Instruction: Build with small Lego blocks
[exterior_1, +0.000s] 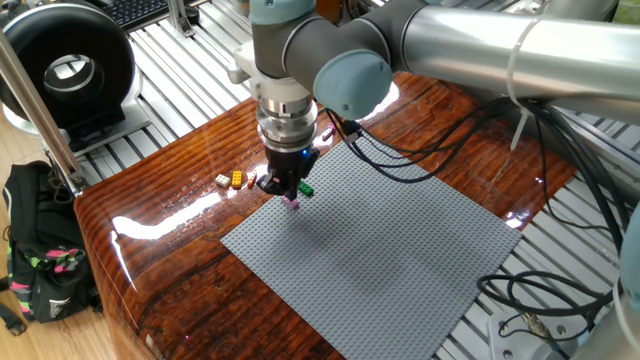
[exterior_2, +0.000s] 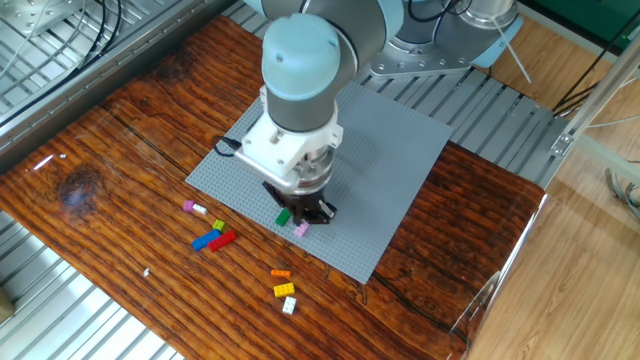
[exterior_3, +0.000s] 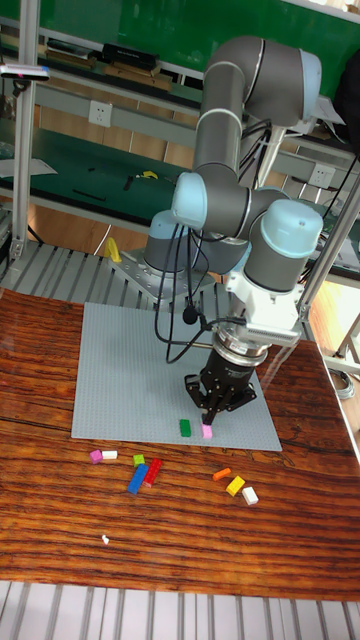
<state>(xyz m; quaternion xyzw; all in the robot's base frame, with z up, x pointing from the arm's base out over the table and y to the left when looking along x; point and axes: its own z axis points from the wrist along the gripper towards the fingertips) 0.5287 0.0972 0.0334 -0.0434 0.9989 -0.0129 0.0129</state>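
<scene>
My gripper (exterior_1: 291, 196) (exterior_2: 306, 222) (exterior_3: 209, 420) points straight down over the near edge of the grey baseplate (exterior_1: 400, 250) (exterior_2: 400, 150) (exterior_3: 120, 370). Its fingers look shut just above a pink Lego block (exterior_1: 292, 203) (exterior_2: 302, 229) (exterior_3: 207, 431) at the plate's surface. A green block (exterior_1: 306, 189) (exterior_2: 284, 216) (exterior_3: 185, 427) sits on the plate right beside it. Loose on the wood lie a pink-and-white pair (exterior_2: 192, 207), blue (exterior_2: 205, 241), red (exterior_2: 223, 239), orange (exterior_2: 280, 272), yellow (exterior_2: 285, 290) and white (exterior_2: 289, 305) blocks.
A black round device (exterior_1: 65, 70) and a backpack (exterior_1: 40, 260) stand off the table's left end. Cables (exterior_1: 520, 290) trail beside the baseplate's far corner. A metal post (exterior_3: 22, 130) rises at the back left.
</scene>
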